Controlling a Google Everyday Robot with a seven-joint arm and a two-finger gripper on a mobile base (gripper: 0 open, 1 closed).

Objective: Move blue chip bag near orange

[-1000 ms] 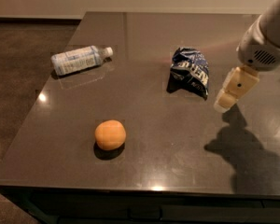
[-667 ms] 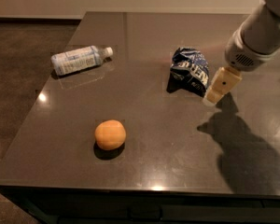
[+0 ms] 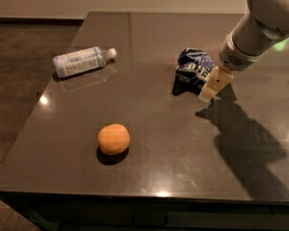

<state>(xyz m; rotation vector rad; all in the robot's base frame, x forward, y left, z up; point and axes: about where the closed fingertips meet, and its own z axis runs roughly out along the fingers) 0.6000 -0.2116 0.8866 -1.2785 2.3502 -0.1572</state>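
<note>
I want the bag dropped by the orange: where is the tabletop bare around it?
Bare tabletop lies right of the orange, and behind it, between the water bottle and the blue chip bag. It is crowded only at the bag, where the tool sits at its right side.

on the table (image 3: 149, 37), gripper (image 3: 209, 88) just right of chip bag (image 3: 193, 67); orange (image 3: 113, 138) front-left, bottle (image 3: 82, 61) far left.
</note>
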